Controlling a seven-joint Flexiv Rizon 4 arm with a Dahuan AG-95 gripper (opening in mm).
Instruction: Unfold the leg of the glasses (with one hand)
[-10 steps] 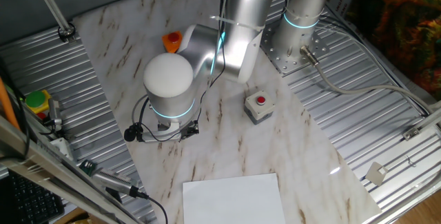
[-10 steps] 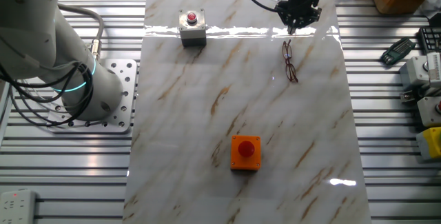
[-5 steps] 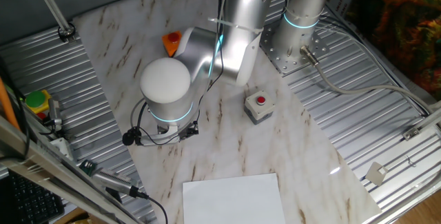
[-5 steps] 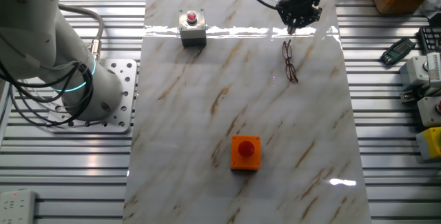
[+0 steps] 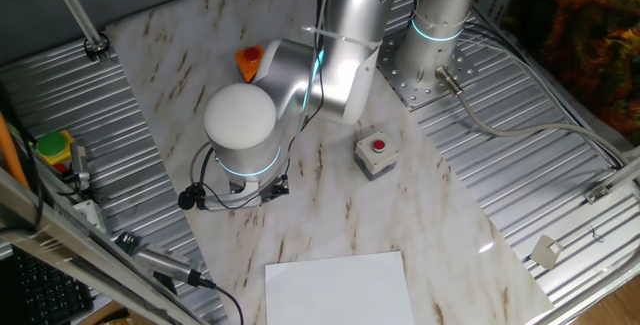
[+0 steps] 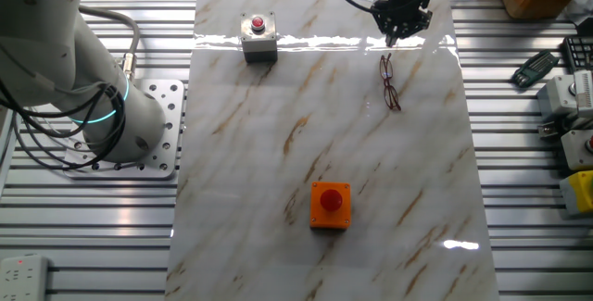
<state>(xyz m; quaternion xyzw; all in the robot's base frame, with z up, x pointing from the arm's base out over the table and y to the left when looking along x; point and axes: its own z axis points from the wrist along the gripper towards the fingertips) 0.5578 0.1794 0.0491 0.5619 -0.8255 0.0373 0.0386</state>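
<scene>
The glasses (image 6: 391,82) lie folded on the marble table (image 6: 278,153) near its far right side, thin dark frame, long axis running away from the camera. My gripper (image 6: 393,38) points down just beyond their far end, tips close above the table and a little short of the frame. The fingers come together to a narrow point and hold nothing. In the one fixed view the arm's round white wrist (image 5: 240,115) covers the gripper and the glasses.
A grey red-button box (image 6: 258,37) stands at the far left of the table, also seen in the one fixed view (image 5: 375,155). An orange button box (image 6: 330,205) sits nearer the front. A white sheet (image 5: 340,287) lies at the table edge.
The gripper has held still near the glasses. The glasses have not moved.
</scene>
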